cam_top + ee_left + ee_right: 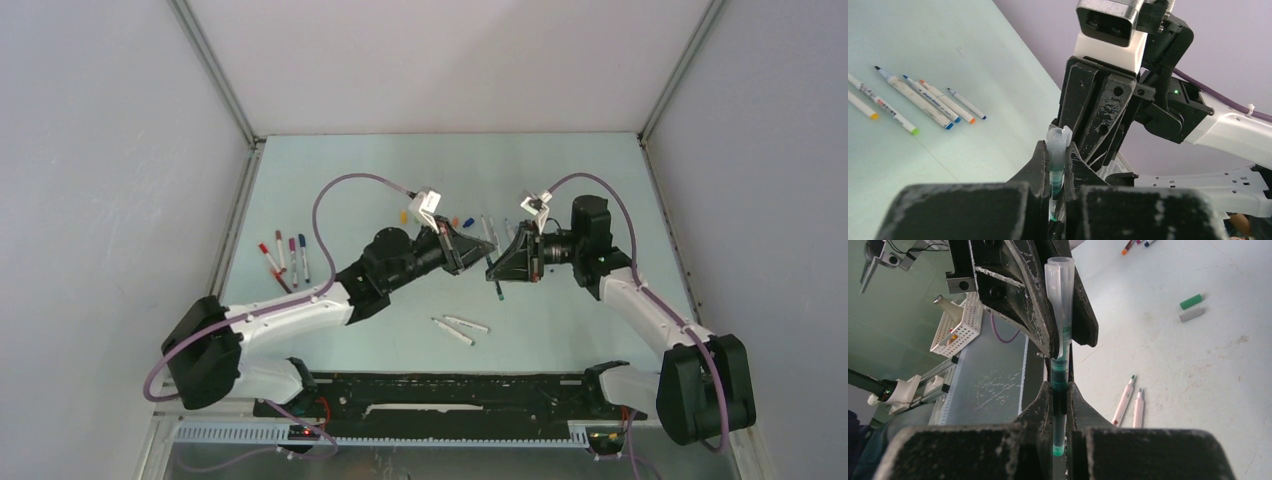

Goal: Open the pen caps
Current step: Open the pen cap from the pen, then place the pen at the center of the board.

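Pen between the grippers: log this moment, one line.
left gripper: shut on clear cap | right gripper: shut on green barrel | cap: on pen

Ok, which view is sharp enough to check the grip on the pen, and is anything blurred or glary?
Right wrist: green pen and its clear cap sharp, black foreground blurred. Left wrist: same foreground blur, cap crisp. Top external: even light, no glare, but the pen is too small to judge.

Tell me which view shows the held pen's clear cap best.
Right wrist: the cap shows almost full length, clamped by the left gripper, the teal barrel below it. Left wrist shows only the cap's end sticking out of the jaws. Top view: the cap is too small to tell.
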### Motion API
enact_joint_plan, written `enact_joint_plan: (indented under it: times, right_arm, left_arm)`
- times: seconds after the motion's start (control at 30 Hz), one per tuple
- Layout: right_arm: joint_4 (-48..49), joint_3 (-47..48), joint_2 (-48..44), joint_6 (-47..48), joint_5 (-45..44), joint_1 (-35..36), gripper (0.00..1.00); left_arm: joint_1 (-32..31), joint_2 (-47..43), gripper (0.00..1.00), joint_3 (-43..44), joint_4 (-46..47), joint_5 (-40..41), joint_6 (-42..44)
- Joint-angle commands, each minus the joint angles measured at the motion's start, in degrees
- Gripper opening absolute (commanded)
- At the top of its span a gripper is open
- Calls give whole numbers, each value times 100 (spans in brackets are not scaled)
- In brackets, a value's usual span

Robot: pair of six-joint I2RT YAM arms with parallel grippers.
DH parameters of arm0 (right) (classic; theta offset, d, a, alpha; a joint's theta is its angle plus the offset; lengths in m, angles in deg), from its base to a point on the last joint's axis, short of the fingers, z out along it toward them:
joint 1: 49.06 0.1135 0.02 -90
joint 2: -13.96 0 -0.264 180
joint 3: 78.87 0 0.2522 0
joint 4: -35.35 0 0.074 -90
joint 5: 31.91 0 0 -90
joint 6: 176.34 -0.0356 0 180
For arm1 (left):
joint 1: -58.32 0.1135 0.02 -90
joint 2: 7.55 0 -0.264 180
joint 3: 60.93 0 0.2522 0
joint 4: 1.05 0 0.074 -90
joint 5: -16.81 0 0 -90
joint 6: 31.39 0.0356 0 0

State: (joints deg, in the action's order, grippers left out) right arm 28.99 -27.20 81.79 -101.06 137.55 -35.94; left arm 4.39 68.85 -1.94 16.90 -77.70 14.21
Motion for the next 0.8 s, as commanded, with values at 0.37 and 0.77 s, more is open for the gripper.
enact_joint_plan:
  times: [0.37, 0.77]
  right_arm:
    - [-1767, 599, 361, 1632, -618, 647, 0]
    - [-4220, 1493, 1048, 3786, -3834, 1351, 0]
  left_arm:
    - [2075, -1520, 0, 749, -90, 640, 500]
    - [2581, -2200, 0, -1065, -1702, -1270, 46]
